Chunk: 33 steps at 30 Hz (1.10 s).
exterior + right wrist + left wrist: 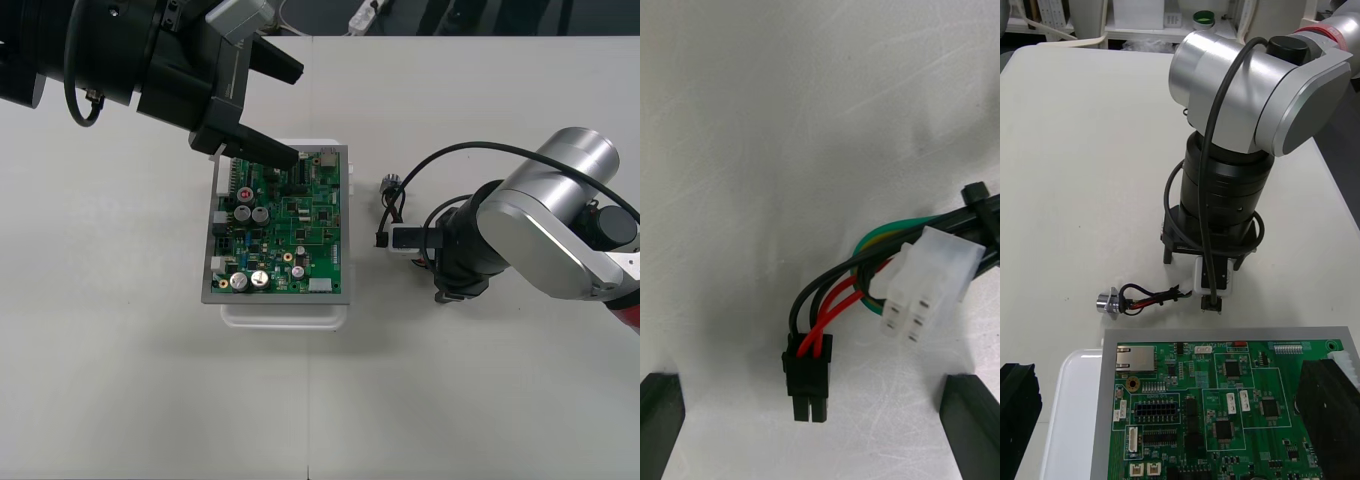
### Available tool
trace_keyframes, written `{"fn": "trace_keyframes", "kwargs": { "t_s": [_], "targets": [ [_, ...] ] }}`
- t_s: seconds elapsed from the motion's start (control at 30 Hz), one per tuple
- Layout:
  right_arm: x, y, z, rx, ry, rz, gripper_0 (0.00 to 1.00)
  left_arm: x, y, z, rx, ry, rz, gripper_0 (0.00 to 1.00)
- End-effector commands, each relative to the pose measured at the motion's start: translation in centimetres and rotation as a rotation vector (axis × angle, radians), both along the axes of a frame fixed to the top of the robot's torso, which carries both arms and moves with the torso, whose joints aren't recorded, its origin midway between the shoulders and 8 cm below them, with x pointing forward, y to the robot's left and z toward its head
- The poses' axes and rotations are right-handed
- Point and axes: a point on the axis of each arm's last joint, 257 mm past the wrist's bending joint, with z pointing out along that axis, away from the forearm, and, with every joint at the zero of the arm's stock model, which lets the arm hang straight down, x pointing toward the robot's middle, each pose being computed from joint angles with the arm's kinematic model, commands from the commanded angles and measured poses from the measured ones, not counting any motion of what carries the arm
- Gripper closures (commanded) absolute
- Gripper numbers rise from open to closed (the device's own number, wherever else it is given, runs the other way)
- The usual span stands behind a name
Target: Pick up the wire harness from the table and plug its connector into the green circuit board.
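- Pale, plain surface carries the flat green circuit board on a white base.
- Left gripper hangs over the board's far edge, fingers spread.
- Right gripper points down; its wrist view shows fingers spread, flanking the plug untouched.
- Wire harness lies just right of the board, running far-to-near: round metal socket far, boxy black plug near.

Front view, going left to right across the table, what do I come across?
Green circuit board on its white base → wire harness lying on the table → right gripper. The left gripper overlaps the board's far end, so I left it out.
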Motion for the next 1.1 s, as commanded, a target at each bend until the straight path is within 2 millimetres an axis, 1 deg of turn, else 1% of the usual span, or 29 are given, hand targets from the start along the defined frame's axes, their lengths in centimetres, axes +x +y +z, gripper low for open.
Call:
{"fn": "trace_keyframes", "kwargs": {
  "t_s": [0.03,0.07,0.1,0.83,1.1],
  "targets": [
    [0.4,1.2,0.7,0.014,-0.011,-0.006,0.87,-1.1,-1.3,1.6,0.017,-0.028,-0.035,0.0],
    [0.5,1.2,0.8,0.014,-0.012,-0.006,0.95,-1.1,-1.3,1.6,0.017,-0.028,-0.035,0.0],
    [0.4,1.3,0.8,0.015,-0.012,-0.002,1.0,-1.1,-1.3,1.6,0.017,-0.028,-0.035,0.0],
    [0.4,1.7,0.8,0.019,-0.011,0.006,1.0,-1.1,-1.3,1.6,0.017,-0.028,-0.035,0.0],
    [1.0,1.9,2.2,0.041,-0.038,0.014,1.0,-1.1,-1.3,1.6,0.017,-0.028,-0.035,0.0]
  ]
}}
